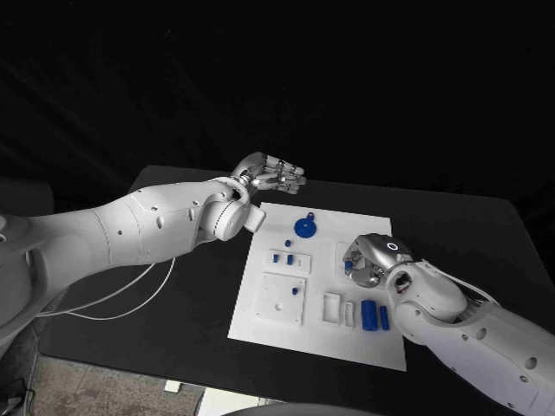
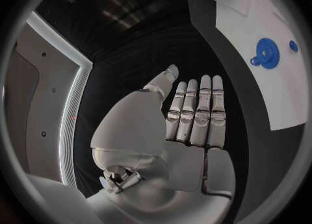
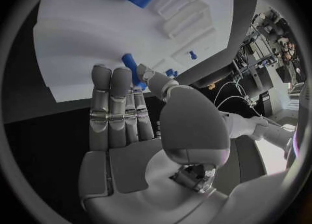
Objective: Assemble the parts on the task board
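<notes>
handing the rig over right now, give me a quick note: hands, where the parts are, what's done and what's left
Left hand: open, fingers straight, beyond the far-left corner of the task board, over the black table.
Right hand: over the board's right side, holds a small blue part between its fingers.
Blue gear lies near the far edge; two blue cylinders lie at the near right.
Done: cannot tell.
Left: seating the loose blue parts.

White task board [image 1: 277, 325]; blue parts [image 1: 305, 229]

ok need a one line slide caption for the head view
Left hand hovers open past the task board's far corner; right hand reaches over its right side.
</notes>
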Controlling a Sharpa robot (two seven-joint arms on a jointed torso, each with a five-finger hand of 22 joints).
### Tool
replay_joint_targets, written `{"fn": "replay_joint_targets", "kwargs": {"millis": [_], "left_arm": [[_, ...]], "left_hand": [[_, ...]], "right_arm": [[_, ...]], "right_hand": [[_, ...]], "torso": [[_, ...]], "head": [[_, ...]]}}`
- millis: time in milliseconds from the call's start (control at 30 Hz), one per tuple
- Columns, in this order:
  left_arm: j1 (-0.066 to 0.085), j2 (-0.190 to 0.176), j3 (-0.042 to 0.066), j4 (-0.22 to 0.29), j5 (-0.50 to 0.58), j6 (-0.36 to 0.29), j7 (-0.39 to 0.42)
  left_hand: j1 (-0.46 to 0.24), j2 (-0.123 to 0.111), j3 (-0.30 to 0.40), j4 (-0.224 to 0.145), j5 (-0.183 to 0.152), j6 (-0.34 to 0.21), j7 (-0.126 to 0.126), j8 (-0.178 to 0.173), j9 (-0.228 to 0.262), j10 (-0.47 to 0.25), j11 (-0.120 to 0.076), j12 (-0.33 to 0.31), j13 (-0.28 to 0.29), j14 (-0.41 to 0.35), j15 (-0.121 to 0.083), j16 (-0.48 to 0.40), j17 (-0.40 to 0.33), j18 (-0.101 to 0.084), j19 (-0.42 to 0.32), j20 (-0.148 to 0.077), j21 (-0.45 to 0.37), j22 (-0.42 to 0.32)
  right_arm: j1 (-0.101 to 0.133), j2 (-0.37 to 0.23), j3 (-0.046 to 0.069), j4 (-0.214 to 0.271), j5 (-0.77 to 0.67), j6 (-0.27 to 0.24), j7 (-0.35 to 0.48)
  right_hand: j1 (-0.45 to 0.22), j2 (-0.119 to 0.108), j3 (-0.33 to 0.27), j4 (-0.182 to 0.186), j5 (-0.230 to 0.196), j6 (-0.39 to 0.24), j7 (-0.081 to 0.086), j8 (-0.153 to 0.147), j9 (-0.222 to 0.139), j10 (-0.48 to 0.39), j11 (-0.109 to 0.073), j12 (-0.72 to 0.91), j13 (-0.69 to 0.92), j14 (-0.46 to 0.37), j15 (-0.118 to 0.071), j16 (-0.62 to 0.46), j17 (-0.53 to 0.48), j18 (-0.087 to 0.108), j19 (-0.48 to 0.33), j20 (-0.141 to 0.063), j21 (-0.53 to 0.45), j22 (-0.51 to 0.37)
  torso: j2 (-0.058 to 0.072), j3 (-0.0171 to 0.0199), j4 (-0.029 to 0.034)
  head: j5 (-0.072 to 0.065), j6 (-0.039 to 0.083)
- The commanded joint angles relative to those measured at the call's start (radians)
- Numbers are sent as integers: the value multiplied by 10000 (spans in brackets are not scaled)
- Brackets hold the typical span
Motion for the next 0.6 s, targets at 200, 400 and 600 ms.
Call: {"fn": "replay_joint_targets", "kwargs": {"millis": [200, 400, 600], "left_arm": [[7, -19, 11, 5, -27, 130, 77], [7, -44, 11, 16, -27, 121, 74], [8, -40, 11, 22, -27, 121, 69]], "left_hand": [[-22, 70, 50, 25, -17, -74, -9, -2, 2, 21, 19, 31, 0, -1, -45, -26, -11, -34, 22, -30, -7, -29], [-22, 70, 50, 25, -17, -74, -9, -2, 2, 21, 19, 31, 0, -1, -45, -26, -11, -34, 22, -30, -7, -29], [-22, 70, 50, 25, -17, -74, -9, -2, 2, 21, 19, 31, 0, -1, -45, -26, -11, -34, 22, -30, -7, -29]], "right_arm": [[8, -120, 32, 502, 129, -588, -153], [5, -295, 96, 1301, 638, -455, -84], [-13, -224, 104, 1773, 883, -288, 7]], "right_hand": [[-47, 50, 106, -44, 22, 156, -63, 12, 63, 138, 3, 19, -10, 32, -57, -4, 75, -58, 369, -88, 120, 103], [-69, 70, 111, -64, 24, 166, -65, 12, 64, 144, 1, 18, -9, 36, -58, -12, 98, -38, 370, -86, 133, 138], [-87, 109, 64, -106, 22, 176, -67, 13, 67, 155, -3, 19, -9, 43, -58, -35, 117, -21, 363, -80, 115, 166]], "torso": [[2, 6, 11], [-9, -12, -17], [-10, -18, -5]], "head": [[44, -18], [79, -51], [131, -86]]}}
